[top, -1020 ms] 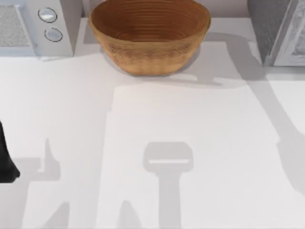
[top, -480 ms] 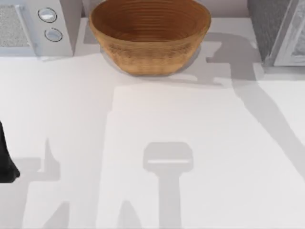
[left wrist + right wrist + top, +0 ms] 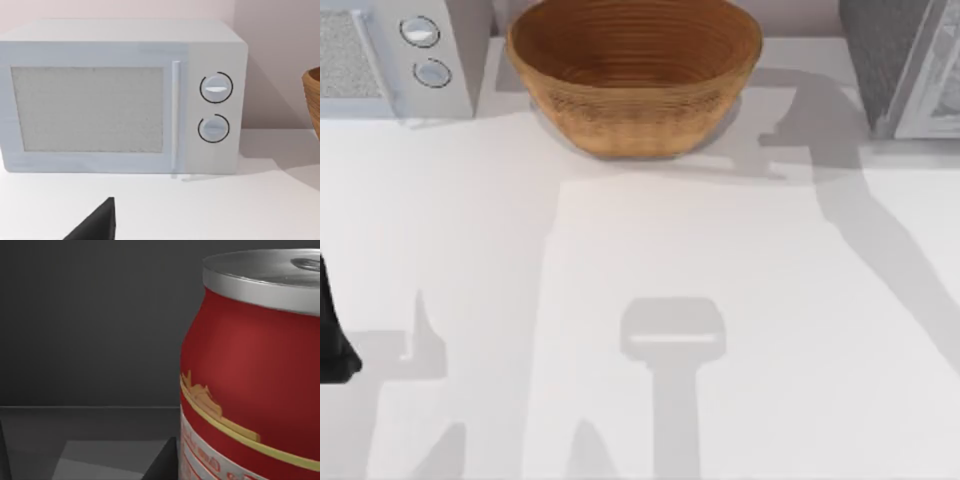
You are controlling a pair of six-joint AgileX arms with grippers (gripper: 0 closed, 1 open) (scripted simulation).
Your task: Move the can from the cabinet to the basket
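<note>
From above: basket (image 3: 634, 75) at the far middle of the white table (image 3: 620, 250), bowl-shaped and upright, with nothing visible inside; white appliance (image 3: 400, 55) with two round knobs at the far left; dark grey speckled cabinet (image 3: 890, 60) at the far right corner, well apart from the basket; a dark part of the left arm (image 3: 332, 335) at the left edge, parked near the front. From the left wrist: facing the white appliance (image 3: 120, 95) head-on, door shut, a sliver of the basket's rim (image 3: 313, 100) beside it; a black tip of the left gripper (image 3: 97, 227) low over the table, whether released or clenched impossible to tell. From the right wrist: red can (image 3: 250, 375) standing upright, silver top up, inside the cabinet's dark grey interior (image 3: 90, 320); a dark part of the right gripper (image 3: 162, 467) just beside the can's lower side, contact unclear, so grasping or released impossible to tell.
</note>
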